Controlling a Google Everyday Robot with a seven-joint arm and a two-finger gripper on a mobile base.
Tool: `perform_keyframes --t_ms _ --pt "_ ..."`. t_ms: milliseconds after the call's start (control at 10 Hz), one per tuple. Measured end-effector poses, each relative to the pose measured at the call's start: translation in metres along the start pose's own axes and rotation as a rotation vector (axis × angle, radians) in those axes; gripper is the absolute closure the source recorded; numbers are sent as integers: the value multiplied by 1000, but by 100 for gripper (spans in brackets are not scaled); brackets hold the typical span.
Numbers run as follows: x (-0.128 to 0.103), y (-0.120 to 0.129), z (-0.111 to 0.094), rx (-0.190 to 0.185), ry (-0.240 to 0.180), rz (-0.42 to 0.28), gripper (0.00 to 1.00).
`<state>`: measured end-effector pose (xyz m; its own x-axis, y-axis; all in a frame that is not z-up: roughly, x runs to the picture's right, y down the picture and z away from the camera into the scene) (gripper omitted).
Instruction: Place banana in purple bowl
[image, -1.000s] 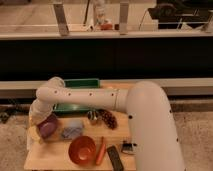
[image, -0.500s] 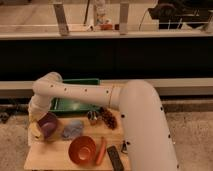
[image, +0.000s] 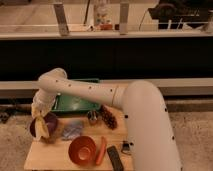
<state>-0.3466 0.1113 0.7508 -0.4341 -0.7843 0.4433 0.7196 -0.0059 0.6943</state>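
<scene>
The purple bowl (image: 48, 122) sits at the left edge of the small wooden table (image: 55, 156). The pale yellow banana (image: 41, 127) hangs over the bowl's front left rim, its lower end near the rim. My gripper (image: 36, 116) is at the end of the white arm, right above the bowl's left side, open at the banana's upper end. The arm reaches in from the right and covers part of the bowl.
An orange bowl (image: 82, 149) and an orange carrot-like stick (image: 101, 150) lie at the table's front. A grey-blue crumpled item (image: 73, 130), a small can (image: 92, 117), a dark red bunch (image: 108, 118), a black remote (image: 116, 158) and a green tray (image: 77, 101) are nearby.
My gripper has opened, while barely moving, over the purple bowl's left rim.
</scene>
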Motion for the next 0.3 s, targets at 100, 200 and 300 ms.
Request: perform_keyframes --t_ms 100,200,300 --pt "0 1 -1 -2 10 -2 20" --pt "-1 1 -1 -5 14 -2 20" --pt "-1 2 -1 -11 22 -1 20"
